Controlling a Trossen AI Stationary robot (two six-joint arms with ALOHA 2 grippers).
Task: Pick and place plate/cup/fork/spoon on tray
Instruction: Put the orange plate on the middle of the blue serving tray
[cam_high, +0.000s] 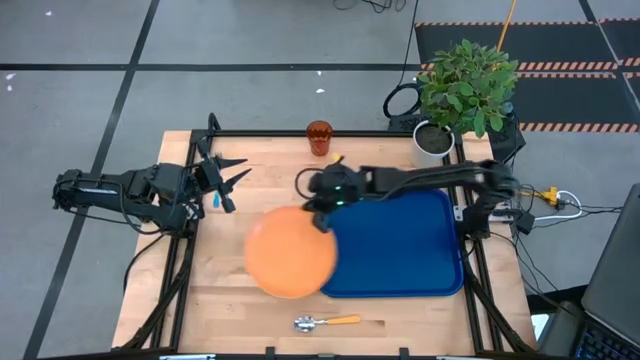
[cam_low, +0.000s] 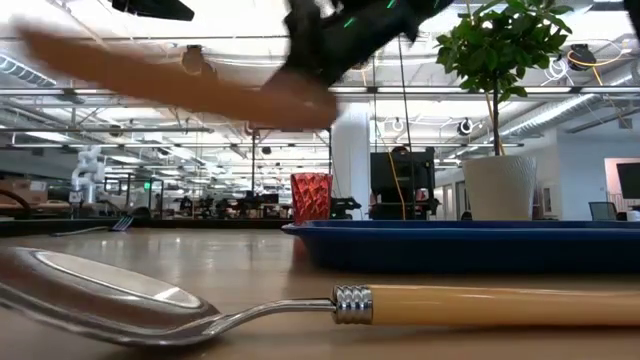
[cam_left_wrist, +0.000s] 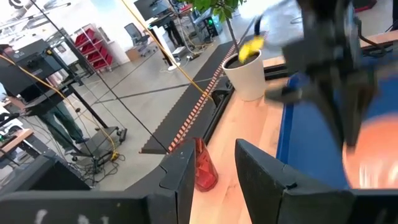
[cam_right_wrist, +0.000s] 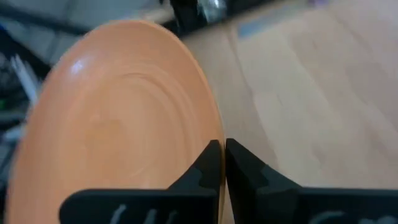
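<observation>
The orange plate (cam_high: 290, 252) is in the air over the table's middle and overlaps the left rim of the dark-blue tray (cam_high: 400, 245); in the low view (cam_low: 170, 75) it shows high and tilted. My right gripper (cam_high: 322, 215) is shut on its rim. My left gripper (cam_high: 228, 180) is open at the table's left edge and touches nothing. The light-blue fork (cam_high: 215, 200) lies on the table by it. The reddish cup (cam_high: 319, 137) stands at the far edge. The spoon (cam_high: 327, 322) lies flat near the front edge. My right gripper pinches the plate's rim (cam_right_wrist: 214, 124) between its two fingers, at the side of the plate toward the far right (cam_high: 318, 222). The fingers come from the table's right, slanting down. The plate is lifted clear of the table and tilted.
A white pot with a green plant (cam_high: 465, 90) stands at the far right corner, behind the tray. The spoon fills the low view's foreground (cam_low: 300, 300). Bare wood shows at the table's near left (cam_high: 215, 300).
</observation>
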